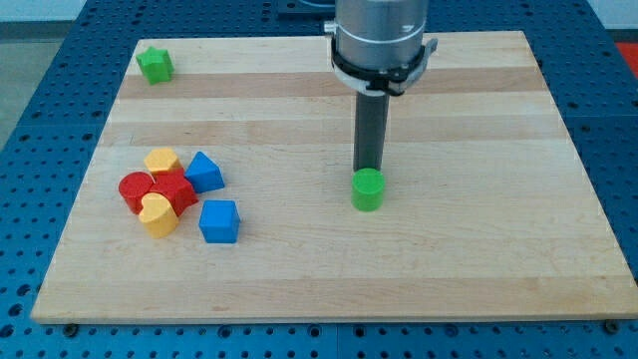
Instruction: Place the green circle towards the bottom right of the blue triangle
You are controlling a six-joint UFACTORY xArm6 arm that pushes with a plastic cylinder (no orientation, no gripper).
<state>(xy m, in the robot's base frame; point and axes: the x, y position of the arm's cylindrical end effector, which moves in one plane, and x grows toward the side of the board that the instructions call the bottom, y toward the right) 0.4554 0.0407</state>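
- Near the board's middle, the arm stands upright, its dark rod pointing straight down; my tip (368, 168) holds nothing and sits just behind the green circle (367, 189), apparently touching it.
- Well off to the view's left of my tip lies the blue triangle (204, 172), clustered with red, yellow and blue blocks.
- Far toward the view's top left sits a green star (155, 65).

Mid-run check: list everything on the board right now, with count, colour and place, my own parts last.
green circle: 1, green, board centre
green star: 1, green, top left corner
blue triangle: 1, blue, left cluster, its right edge
blue cube: 1, blue, just below the triangle
yellow blocks: 2, yellow, cluster top and bottom
red blocks: 2, red, cluster middle
board: 1, wooden
my tip: 1, dark, right behind the green circle
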